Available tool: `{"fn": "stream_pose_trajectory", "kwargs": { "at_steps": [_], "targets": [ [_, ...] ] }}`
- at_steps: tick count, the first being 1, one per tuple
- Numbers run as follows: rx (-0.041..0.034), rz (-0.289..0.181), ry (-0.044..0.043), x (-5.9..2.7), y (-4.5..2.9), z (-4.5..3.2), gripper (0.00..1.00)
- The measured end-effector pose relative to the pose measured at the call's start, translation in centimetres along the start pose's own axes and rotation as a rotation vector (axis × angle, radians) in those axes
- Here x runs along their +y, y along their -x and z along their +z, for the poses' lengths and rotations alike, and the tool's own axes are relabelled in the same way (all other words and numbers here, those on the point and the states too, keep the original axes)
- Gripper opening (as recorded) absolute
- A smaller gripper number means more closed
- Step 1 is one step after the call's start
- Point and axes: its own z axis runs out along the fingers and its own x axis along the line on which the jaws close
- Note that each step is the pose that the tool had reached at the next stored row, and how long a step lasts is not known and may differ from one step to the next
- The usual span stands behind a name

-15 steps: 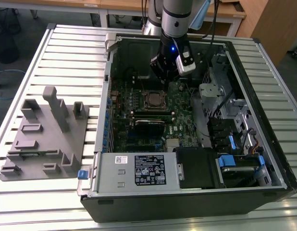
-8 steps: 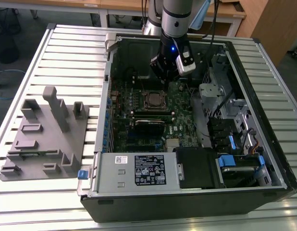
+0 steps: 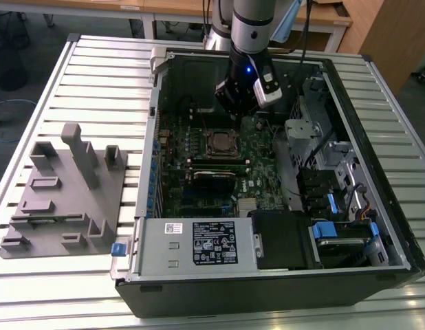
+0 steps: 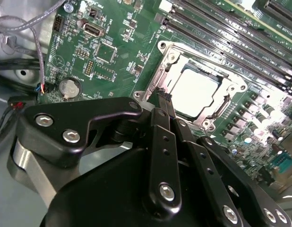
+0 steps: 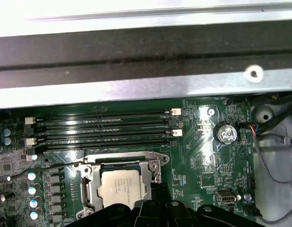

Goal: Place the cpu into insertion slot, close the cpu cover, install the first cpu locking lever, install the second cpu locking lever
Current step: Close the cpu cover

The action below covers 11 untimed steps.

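"Slatted desk (image 3: 95, 75), open computer case (image 3: 150, 275). Where's the cpu (image 4: 195, 90)?"

"Seated in the insertion slot (image 4: 221, 109), cpu cover (image 4: 172, 56) down. End effector (image 4: 164, 100) pinched closed, apparently empty, at the cover's edge; cpu just beyond its tips."

Arm (image 3: 250, 27) near vertical, black hand (image 4: 164, 97) low at its end (fingers (image 4: 163, 142) tight together)

A robotics lab: an opened computer case (image 3: 267, 299) on a slatted metal workbench (image 3: 102, 75), wooden desks (image 3: 164, 7) behind.
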Motion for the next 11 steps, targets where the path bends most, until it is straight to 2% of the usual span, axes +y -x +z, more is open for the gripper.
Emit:
{"fn": "stream_pose_trajectory", "kwargs": {
  "at_steps": [11],
  "targets": [
    [0.0000, -0.007, 0.0003, 0.00, 0.00, 0.16, 0.10]
  ]
}}
